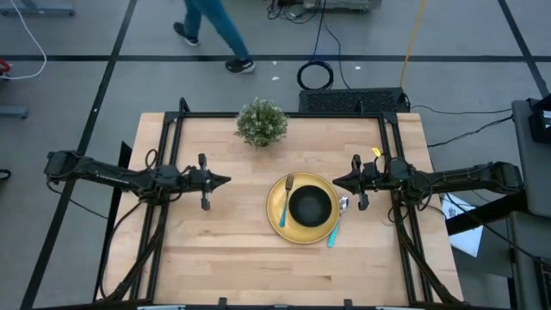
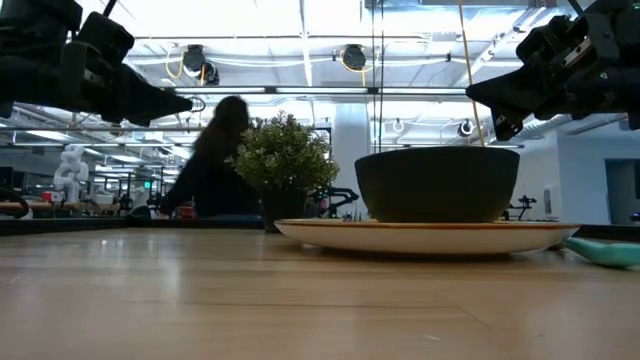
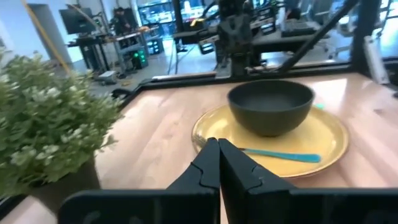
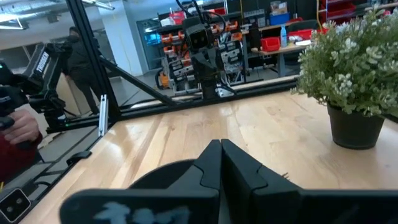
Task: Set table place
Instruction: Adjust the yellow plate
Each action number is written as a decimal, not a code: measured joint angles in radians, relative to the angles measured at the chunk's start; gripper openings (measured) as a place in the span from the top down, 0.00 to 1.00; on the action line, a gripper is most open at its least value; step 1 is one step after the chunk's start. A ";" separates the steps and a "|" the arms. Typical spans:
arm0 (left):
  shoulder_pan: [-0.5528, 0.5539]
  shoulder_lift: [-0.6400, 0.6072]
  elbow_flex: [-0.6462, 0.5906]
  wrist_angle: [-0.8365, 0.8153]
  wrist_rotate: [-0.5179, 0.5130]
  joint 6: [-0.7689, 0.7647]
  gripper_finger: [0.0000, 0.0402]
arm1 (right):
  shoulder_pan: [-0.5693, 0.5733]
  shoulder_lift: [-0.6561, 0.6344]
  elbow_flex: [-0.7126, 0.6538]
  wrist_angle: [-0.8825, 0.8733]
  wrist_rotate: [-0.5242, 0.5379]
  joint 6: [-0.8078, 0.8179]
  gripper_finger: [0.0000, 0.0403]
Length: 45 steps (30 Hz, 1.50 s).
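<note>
Fingers pressed together & holding nothing on both arms: left gripper [image 1: 225,180] hovering over bare desk [image 1: 215,250] left of the setting, right gripper [image 1: 337,182] hovering just beside the plate's right rim. One yellow plate [image 1: 277,217] sitting right of centre, one black bowl [image 1: 310,206] on it, one fork [image 1: 285,200] lying on its left side, one spoon [image 1: 337,224] at its right edge. One potted plant [image 1: 261,122] standing behind. Likely handling: plate & bowl rigid, prob. smooth, best taken at the rim; cutlery light, thin, take by blue handles.
</note>
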 joint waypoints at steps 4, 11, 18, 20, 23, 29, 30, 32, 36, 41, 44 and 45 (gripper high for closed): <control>0.022 0.000 0.000 -0.011 -0.006 -0.002 1.00 | 0.000 0.011 0.000 -0.004 0.001 0.000 1.00; 0.054 0.000 0.000 -0.020 0.006 0.001 1.00 | 0.000 0.050 0.000 -0.004 0.000 0.001 1.00; 0.067 0.000 0.000 -0.007 0.007 0.001 1.00 | 0.000 0.080 0.000 0.000 -0.029 0.001 1.00; 0.067 0.000 0.000 -0.011 0.007 -0.003 1.00 | 0.001 0.081 0.000 0.011 -0.062 0.008 1.00; 0.067 0.000 0.000 -0.011 0.007 -0.008 1.00 | 0.001 0.081 0.000 0.033 -0.121 0.012 1.00; 0.067 0.000 0.000 -0.011 0.007 -0.008 0.98 | 0.034 0.081 0.000 0.059 -0.176 0.005 1.00; 0.067 0.000 0.000 -0.011 0.007 -0.008 0.98 | 0.041 0.081 0.000 0.069 -0.183 0.014 1.00; 0.067 0.000 0.000 -0.011 0.007 -0.009 0.99 | 0.055 0.081 0.000 0.100 -0.184 0.056 1.00; 0.067 0.000 0.000 -0.008 0.007 -0.022 0.99 | 0.085 0.081 0.000 0.203 -0.184 0.142 1.00; 0.067 0.000 0.000 0.001 0.007 -0.024 0.96 | 0.137 0.081 0.000 0.272 -0.184 0.104 1.00; 0.067 0.000 0.000 0.002 0.007 -0.020 0.95 | 0.160 0.081 0.000 0.273 -0.184 0.037 1.00; 0.067 0.000 0.000 0.002 0.007 -0.014 0.96 | 0.166 0.081 0.000 0.272 -0.184 0.010 1.00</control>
